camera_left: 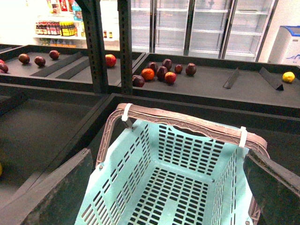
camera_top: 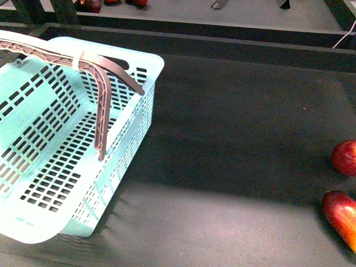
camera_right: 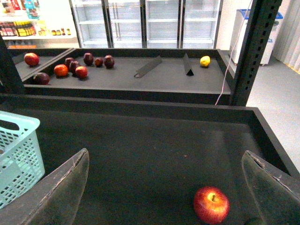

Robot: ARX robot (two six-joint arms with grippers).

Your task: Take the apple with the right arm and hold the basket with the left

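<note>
At the front frame's right edge waits the apple [camera_top: 345,157], so the right gripper [camera_right: 164,153], spread wide, should centre on it before closing, while the left gripper [camera_left: 166,154], also spread, faces the basket [camera_top: 146,60]

Our left gripper [camera_left: 166,154] has its two dark fingers [camera_left: 56,192] spread wide apart and grips nothing. Our right gripper [camera_right: 165,153] is spread just as wide, also gripping nothing. We hold both wrists level, pointing forward and slightly downward.
</note>
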